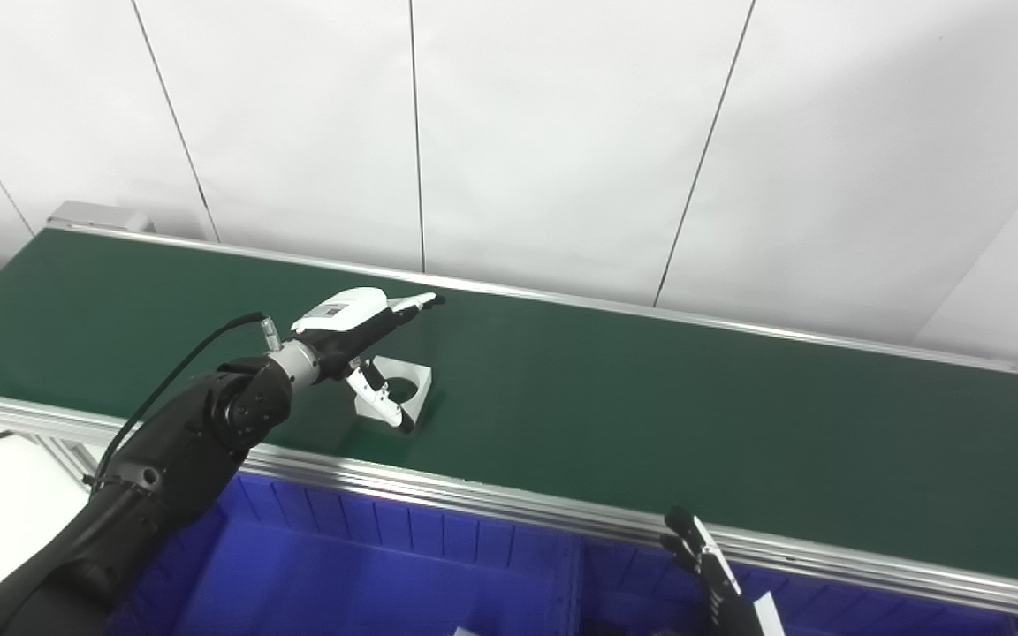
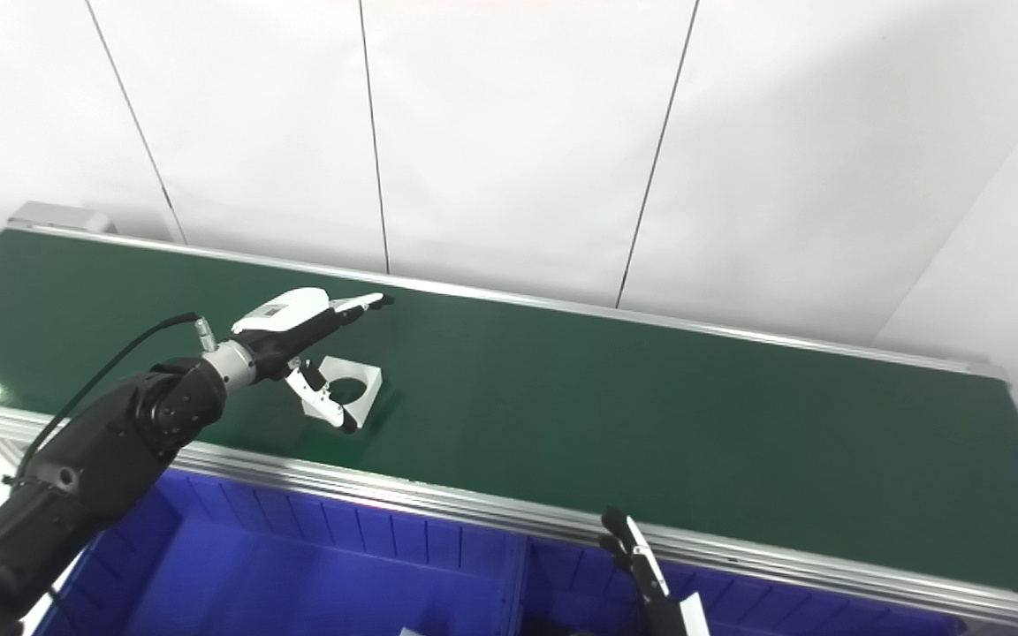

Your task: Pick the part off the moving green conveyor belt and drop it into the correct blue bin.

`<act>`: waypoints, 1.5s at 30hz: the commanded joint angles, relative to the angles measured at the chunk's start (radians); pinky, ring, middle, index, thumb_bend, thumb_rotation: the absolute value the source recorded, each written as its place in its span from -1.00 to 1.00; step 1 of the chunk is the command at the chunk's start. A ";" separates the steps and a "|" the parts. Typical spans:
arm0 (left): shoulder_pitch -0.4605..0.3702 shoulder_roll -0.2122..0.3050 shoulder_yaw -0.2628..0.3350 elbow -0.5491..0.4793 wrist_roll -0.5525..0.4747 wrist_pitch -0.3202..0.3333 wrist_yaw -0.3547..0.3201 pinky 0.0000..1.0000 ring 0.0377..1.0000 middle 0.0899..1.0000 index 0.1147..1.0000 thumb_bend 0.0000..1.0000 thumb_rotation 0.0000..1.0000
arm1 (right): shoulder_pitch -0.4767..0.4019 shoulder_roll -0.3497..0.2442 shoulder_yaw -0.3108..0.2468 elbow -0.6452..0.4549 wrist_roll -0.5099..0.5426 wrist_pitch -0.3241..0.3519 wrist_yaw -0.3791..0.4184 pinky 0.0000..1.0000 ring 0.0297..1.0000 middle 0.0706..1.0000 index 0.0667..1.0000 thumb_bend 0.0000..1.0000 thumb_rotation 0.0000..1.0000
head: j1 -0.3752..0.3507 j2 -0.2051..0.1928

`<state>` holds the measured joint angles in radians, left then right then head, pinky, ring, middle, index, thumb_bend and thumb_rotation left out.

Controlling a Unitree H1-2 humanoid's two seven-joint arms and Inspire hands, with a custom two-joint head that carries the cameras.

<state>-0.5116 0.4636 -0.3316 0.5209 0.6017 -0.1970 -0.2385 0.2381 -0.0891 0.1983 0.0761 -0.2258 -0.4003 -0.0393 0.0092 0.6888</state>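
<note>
A white square part (image 1: 406, 386) with a round hole lies flat on the green conveyor belt (image 1: 650, 406), near its front edge at the left. My left hand (image 1: 359, 336) hovers over it, open, fingers stretched toward the far rail and the thumb (image 1: 381, 399) hanging down in front of the part's near side. Nothing is held. My right hand (image 1: 712, 574) shows only at the bottom edge, fingertips pointing up below the belt's front rail, holding nothing that I can see.
Blue bins (image 1: 341, 565) sit below the belt's front rail, with a divider wall (image 1: 575, 574) between two of them. A silver rail (image 1: 474, 490) runs along the front of the belt. White wall panels stand behind.
</note>
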 commanded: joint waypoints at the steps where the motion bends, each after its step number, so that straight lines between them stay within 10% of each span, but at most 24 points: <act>1: -0.061 0.013 -0.001 0.002 0.009 -0.010 0.018 0.84 0.91 0.91 0.91 0.88 -0.69 | -0.009 -0.001 -0.002 -0.031 0.015 -0.065 0.002 0.76 0.74 0.83 0.88 0.85 0.65 | 0.003 0.000; 14: -0.040 -0.033 -0.048 0.104 0.081 -0.039 0.144 0.64 0.74 0.76 0.76 0.58 -1.00 | -0.004 -0.008 -0.005 -0.045 0.015 -0.059 0.002 0.73 0.72 0.81 0.87 0.83 0.74 | 0.010 0.012; 22: -0.045 -0.062 -0.069 0.141 0.109 -0.089 0.273 -0.47 -0.21 -0.05 -0.04 0.02 -1.00 | 0.001 -0.007 -0.010 -0.054 0.016 -0.055 0.001 0.70 0.72 0.81 0.87 0.83 0.75 | 0.015 0.017; 37: -0.048 -0.072 -0.029 0.134 0.053 -0.141 0.308 -0.27 -0.31 -0.15 -0.03 -0.01 -1.00 | 0.003 -0.003 -0.014 -0.065 0.013 -0.048 0.003 0.71 0.73 0.81 0.87 0.83 0.74 | 0.012 0.028; 45: 0.023 -0.082 0.091 -0.049 -0.049 -0.174 0.337 -0.12 -0.22 -0.13 -0.09 0.00 -1.00 | -0.001 0.010 -0.009 -0.054 0.012 -0.062 -0.005 0.69 0.71 0.79 0.85 0.84 0.70 | -0.045 0.035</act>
<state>-0.4758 0.3724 -0.2699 0.5238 0.5931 -0.3482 0.0683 0.2454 -0.0881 0.1900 0.0392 -0.2134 -0.4025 -0.0383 -0.0336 0.7225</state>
